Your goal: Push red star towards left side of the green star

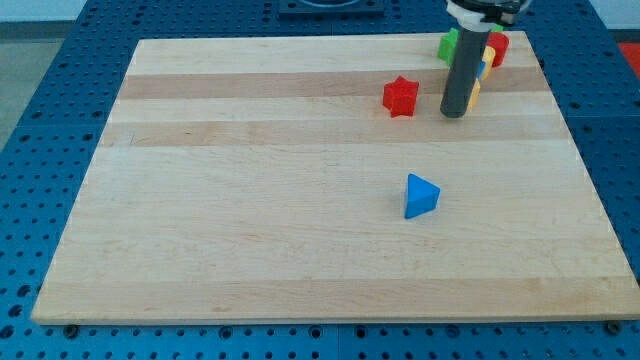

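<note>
The tip (455,114) was seen just right of the red star (400,96), near the surface's (250,200) top-right corner. No jaws were fitted, so nothing was held.

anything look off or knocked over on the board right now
Nothing stands out. The red star sits flat just to the view's left of my tip, the blue triangle lies alone mid-board, and green, yellow and red blocks cluster partly hidden behind the rod.

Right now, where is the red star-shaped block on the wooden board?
The red star-shaped block sits in the view's upper right part of the wooden board, just left of my tip, apart from it, with the blue triangular block below it.
</note>
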Controlling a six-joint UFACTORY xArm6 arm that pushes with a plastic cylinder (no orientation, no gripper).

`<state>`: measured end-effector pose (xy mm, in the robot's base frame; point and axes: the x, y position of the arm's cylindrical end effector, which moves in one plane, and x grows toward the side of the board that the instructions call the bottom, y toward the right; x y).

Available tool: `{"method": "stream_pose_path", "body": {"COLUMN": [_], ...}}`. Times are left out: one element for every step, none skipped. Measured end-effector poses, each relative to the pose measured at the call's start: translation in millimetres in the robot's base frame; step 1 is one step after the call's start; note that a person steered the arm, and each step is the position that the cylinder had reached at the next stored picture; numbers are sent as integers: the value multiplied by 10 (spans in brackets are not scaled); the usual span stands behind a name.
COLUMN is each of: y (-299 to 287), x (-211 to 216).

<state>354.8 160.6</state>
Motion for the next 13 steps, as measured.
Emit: {"method": "stream_pose_path", "body": {"y": [83,83,70,-161,-496,-902,-996,-738,-531,-603,-698,-698,-862], "x": [-10,73,406,463,387,380,267,221,105,-130,-303,-246,-221]}}
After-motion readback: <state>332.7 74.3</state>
